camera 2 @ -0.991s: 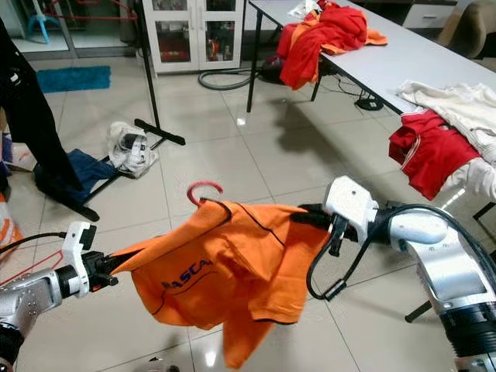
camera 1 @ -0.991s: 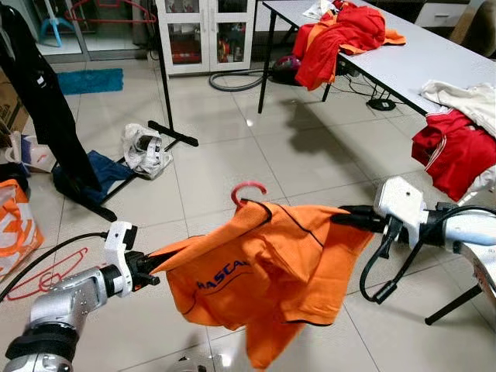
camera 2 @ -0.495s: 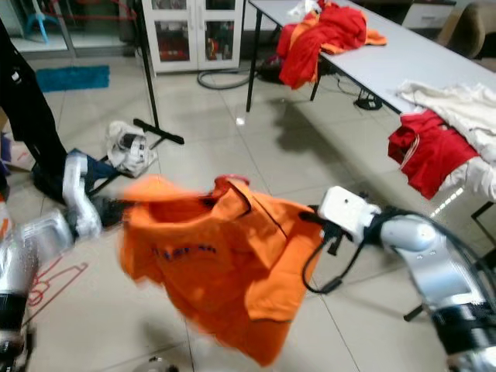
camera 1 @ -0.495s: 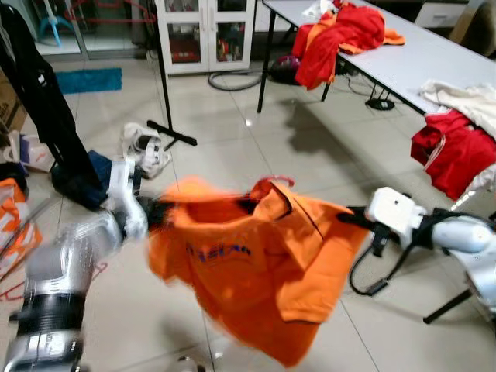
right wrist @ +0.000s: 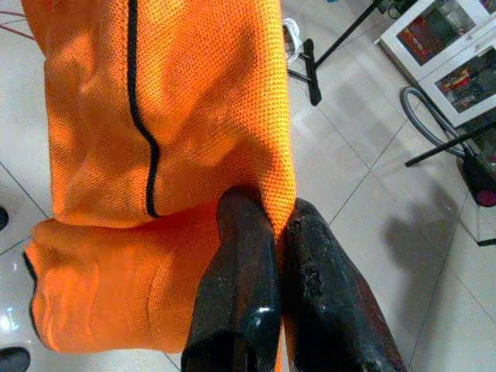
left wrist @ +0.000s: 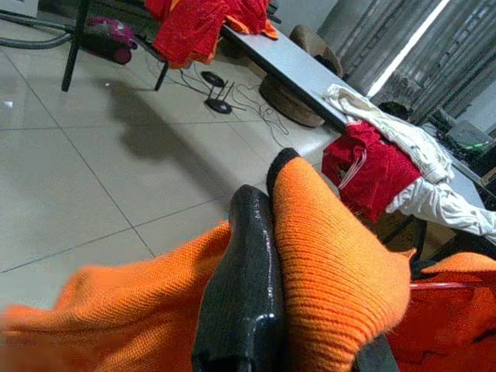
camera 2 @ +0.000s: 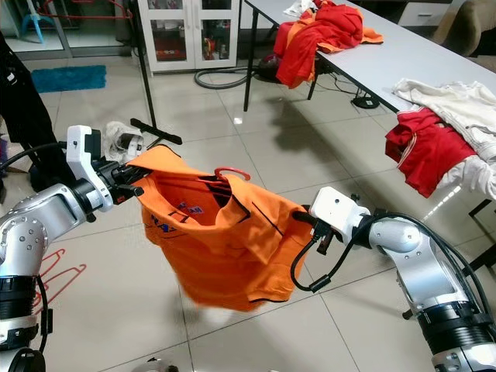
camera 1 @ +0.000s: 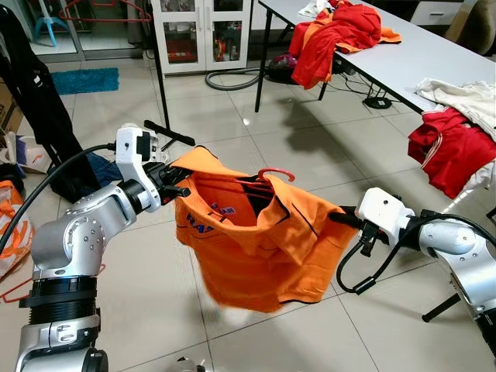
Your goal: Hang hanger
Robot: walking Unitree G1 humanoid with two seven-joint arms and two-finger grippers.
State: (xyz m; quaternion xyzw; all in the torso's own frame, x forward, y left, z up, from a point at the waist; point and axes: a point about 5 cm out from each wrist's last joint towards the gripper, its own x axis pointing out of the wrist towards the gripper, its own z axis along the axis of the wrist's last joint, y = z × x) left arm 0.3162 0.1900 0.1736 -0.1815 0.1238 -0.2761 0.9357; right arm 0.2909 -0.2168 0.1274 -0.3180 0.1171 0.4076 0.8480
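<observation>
An orange shirt (camera 1: pixel 256 240) hangs on a red hanger, whose hook (camera 1: pixel 276 173) pokes out at the collar. I hold it stretched in the air between both arms above the tiled floor. My left gripper (camera 1: pixel 180 184) is shut on the shirt's collar; the left wrist view has one black finger (left wrist: pixel 246 287) pressed against the orange knit. On the opposite side my right gripper (camera 1: pixel 341 219) is shut on a shoulder, its fingers (right wrist: pixel 248 279) pinching the fabric beside a black seam. The clothes rack (camera 1: pixel 161 74) stands behind, to the left.
A dark garment (camera 1: pixel 43 108) hangs from the rack at far left. A grey table (camera 1: pixel 434 58) on the right carries red and orange clothes (camera 1: pixel 341 35) and a red garment (camera 1: pixel 453 151). A bag (camera 2: pixel 124 141) and red hangers (camera 2: pixel 58 267) lie on the floor.
My left arm has lifted and swung inward, raising the shirt's collar. The shirt now hangs bunched and higher between the two grippers.
</observation>
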